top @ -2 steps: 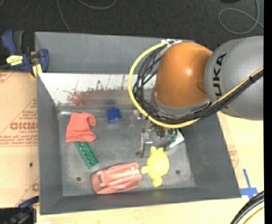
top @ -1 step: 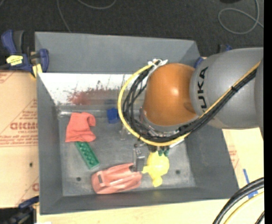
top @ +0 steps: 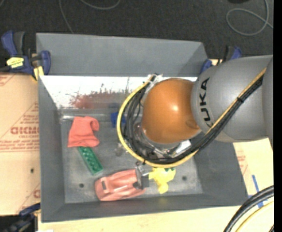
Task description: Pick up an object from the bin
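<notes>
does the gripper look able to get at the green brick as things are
Probably yes: the green brick lies uncovered on the bin floor, left of the gripper, with bare floor between them. The red cloth only borders its far end.

— Where do we see the cloth [top: 83, 132]?
— Left in the bin [top: 51, 144], with the brick [top: 90, 159] just before it. We find the larger toy [top: 117, 185] along the front wall, the smaller toy [top: 163, 179] right of it.
</notes>
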You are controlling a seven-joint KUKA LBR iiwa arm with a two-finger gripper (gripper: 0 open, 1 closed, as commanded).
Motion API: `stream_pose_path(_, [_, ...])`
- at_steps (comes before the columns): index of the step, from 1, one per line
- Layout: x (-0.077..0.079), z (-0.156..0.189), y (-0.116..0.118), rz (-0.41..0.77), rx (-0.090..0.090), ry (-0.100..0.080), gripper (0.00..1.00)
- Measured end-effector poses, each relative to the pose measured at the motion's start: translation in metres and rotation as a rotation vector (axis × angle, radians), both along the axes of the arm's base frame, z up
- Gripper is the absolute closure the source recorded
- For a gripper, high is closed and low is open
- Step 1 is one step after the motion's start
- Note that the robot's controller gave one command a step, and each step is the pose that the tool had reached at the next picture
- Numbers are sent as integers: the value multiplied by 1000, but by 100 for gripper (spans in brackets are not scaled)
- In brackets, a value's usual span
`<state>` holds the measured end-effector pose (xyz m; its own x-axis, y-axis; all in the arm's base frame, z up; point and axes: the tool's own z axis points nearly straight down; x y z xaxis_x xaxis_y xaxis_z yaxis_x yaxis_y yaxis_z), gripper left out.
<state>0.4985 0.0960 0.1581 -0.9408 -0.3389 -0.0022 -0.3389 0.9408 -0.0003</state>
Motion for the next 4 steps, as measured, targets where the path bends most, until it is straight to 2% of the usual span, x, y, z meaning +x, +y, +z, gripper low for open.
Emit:
stream_pose_path(1, [-14,-24,11,38,1,-4,0])
stream_pose_path(2, [-16,-84,12,50,3,-17,0])
stream_pose_path(3, [-21,-82,3,80,15,-26,100])
stream_pose_path(4, [-21,-82,3,79,15,-26,100])
